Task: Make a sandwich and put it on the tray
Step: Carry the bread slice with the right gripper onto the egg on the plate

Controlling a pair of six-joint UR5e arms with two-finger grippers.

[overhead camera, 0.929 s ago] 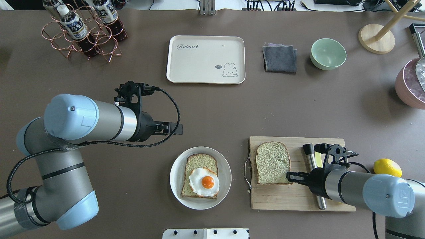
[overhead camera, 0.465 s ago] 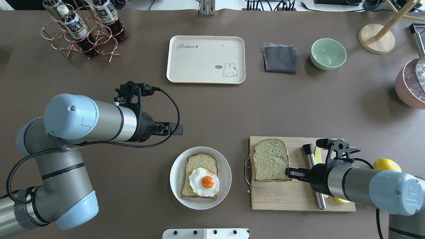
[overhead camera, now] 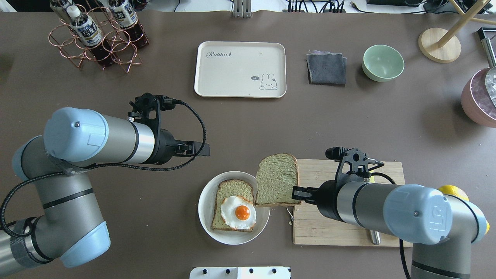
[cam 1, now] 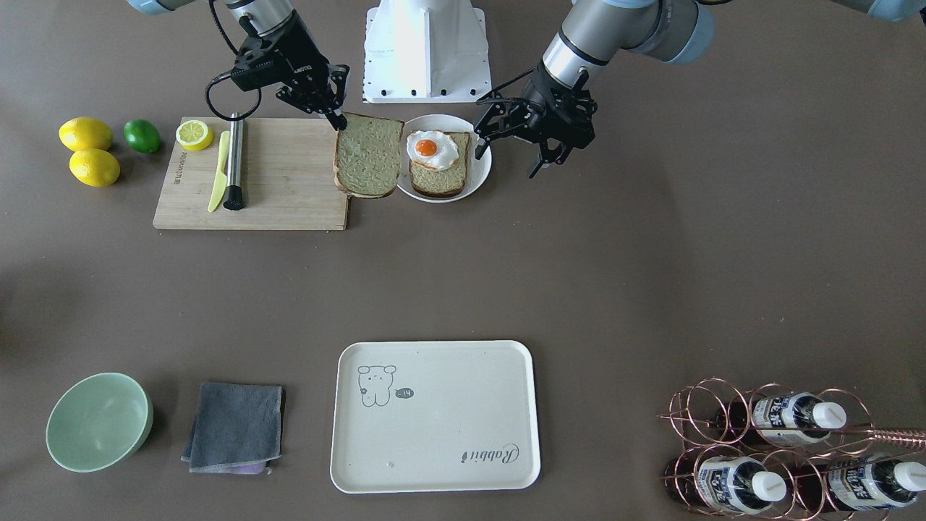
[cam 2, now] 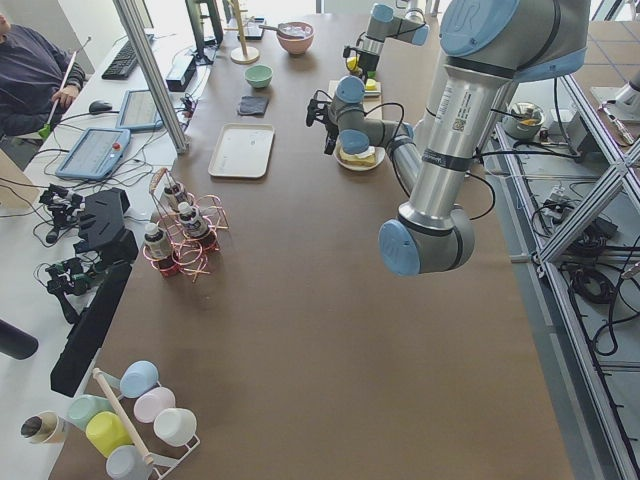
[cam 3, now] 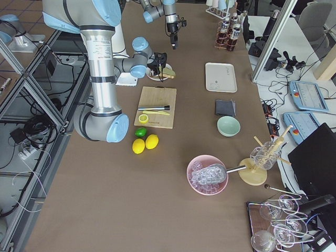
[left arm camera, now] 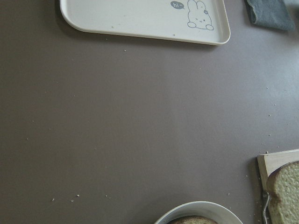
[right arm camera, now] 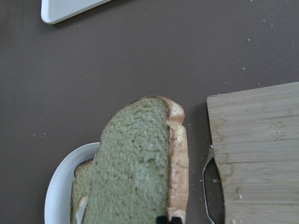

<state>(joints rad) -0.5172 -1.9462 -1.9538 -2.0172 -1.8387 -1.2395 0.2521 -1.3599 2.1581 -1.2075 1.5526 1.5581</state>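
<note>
The right end effector (overhead camera: 295, 192), clenched on the bread slice (overhead camera: 277, 180) held above the plate's (overhead camera: 204, 217) right rim, should carry it left, level it over the egg (overhead camera: 237, 213), then lower gently.

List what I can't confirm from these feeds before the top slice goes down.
- Right tool grip on the held slice: the right wrist view's bottom edge cuts it off.
- Slice's height over the plate: too small in both side views.
- Lime: hidden overhead by the right arm.
- Left tool: outside its own wrist view.
</note>
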